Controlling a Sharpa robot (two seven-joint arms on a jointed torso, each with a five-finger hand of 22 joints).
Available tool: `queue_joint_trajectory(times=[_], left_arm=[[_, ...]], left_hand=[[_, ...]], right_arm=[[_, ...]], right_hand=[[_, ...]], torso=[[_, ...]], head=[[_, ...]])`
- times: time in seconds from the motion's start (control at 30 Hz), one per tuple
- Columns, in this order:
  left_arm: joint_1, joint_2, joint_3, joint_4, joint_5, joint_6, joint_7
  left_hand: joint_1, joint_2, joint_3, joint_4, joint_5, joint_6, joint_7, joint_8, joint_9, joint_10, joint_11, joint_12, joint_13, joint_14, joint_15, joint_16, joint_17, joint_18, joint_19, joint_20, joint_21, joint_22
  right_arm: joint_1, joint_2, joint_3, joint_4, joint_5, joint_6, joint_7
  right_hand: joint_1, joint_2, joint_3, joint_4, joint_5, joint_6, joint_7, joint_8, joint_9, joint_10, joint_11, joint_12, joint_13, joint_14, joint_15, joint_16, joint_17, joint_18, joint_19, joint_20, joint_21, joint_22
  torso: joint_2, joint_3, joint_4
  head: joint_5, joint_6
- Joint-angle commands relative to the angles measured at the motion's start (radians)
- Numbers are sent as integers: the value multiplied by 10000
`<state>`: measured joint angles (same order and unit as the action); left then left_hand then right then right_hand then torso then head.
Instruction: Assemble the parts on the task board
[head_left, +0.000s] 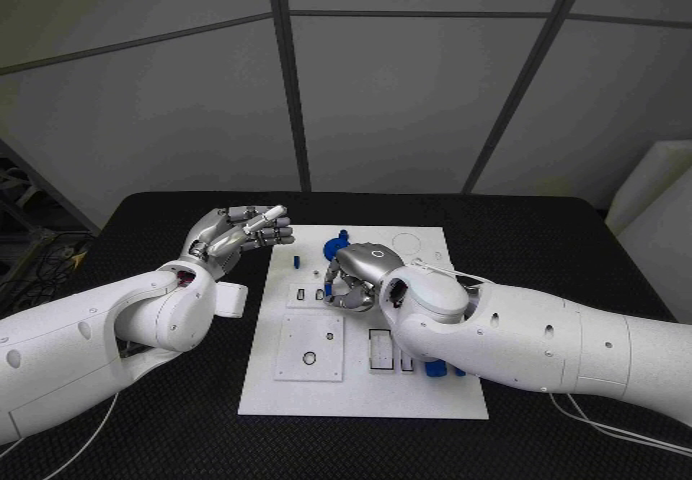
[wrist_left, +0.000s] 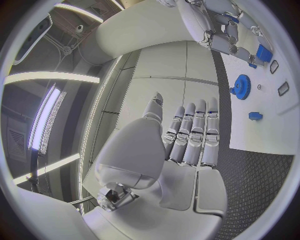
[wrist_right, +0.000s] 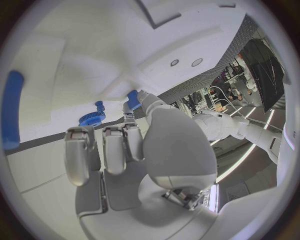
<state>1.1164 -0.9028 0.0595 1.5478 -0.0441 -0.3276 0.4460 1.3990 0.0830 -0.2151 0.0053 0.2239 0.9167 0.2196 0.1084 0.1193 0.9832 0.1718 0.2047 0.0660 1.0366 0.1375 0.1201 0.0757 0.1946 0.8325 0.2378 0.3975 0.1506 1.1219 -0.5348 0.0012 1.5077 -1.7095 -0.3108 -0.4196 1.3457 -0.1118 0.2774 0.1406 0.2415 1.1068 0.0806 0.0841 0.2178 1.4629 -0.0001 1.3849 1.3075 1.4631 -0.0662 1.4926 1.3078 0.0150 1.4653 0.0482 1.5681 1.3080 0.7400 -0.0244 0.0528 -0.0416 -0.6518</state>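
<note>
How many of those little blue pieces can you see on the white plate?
At least 4: a blue gear at the far edge by the right hand, a small peg left of it, and two pieces near the right arm. The hand may hide more.

On the black bench the white task board lies under the right hand, which holds a blue part, while the left hand hangs empty beside the board's edge.
</note>
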Motion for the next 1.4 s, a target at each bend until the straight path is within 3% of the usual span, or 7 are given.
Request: queue_joint_trajectory(times=[0.03, 0.93, 1.1, 1.4], left_arm=[[17, -2, 10, 21, -34, 94, 48], [17, -7, 10, 15, -34, 93, 32], [17, -6, 10, 14, -34, 91, 27], [17, -12, 10, 16, -34, 87, 24]], left_hand=[[-14, 78, -30, -53, -50, 93, 0, -55, -12, 78, 5, -36, -3, 10, 30, -44, -12, -134, -16, 80, -69, -11], [-35, 82, -58, -66, -51, 94, 14, -72, -14, 85, 13, -51, -3, 17, 33, -60, -12, -135, -15, 82, -72, -19], [-35, 82, -58, -66, -51, 94, 14, -72, -14, 85, 13, -51, -3, 17, 33, -60, -12, -135, -15, 82, -72, -19], [-35, 82, -58, -66, -51, 94, 14, -72, -14, 85, 13, -51, -3, 17, 33, -60, -12, -135, -15, 82, -72, -19]], right_arm=[[-25, 10, -35, -9, -84, 440, -151], [-25, 48, -36, -41, -131, 408, -271], [-25, 56, -36, -44, -134, 358, -272], [-24, 54, -36, -46, -136, 272, -279]], right_hand=[[-70, -58, 0, -65, 54, 85, -24, -86, -6, 182, -24, -63, 1160, 703, -51, -75, 928, -150, 1055, -74, 27, 2628], [-345, -410, -96, 34, -75, -602, 197, -240, -146, 19, 166, -360, 959, 651, 97, -219, 707, -150, 1055, 53, 27, 2628], [-501, -473, -212, 176, -759, -829, 238, -218, -178, 0, 213, -400, 932, 647, 142, -245, 681, -150, 1055, 105, 27, 2628], [-577, -571, -338, 277, -920, -1081, 275, -228, -209, -37, 250, -468, 885, 636, 170, -286, 623, -150, 1055, 135, 27, 2628]], torso=[[3, -2, 6], [1, -1, 0], [4, -1, -1], [0, 0, 1]], head=[[3, -7], [20, -46], [19, -47], [22, -50]])
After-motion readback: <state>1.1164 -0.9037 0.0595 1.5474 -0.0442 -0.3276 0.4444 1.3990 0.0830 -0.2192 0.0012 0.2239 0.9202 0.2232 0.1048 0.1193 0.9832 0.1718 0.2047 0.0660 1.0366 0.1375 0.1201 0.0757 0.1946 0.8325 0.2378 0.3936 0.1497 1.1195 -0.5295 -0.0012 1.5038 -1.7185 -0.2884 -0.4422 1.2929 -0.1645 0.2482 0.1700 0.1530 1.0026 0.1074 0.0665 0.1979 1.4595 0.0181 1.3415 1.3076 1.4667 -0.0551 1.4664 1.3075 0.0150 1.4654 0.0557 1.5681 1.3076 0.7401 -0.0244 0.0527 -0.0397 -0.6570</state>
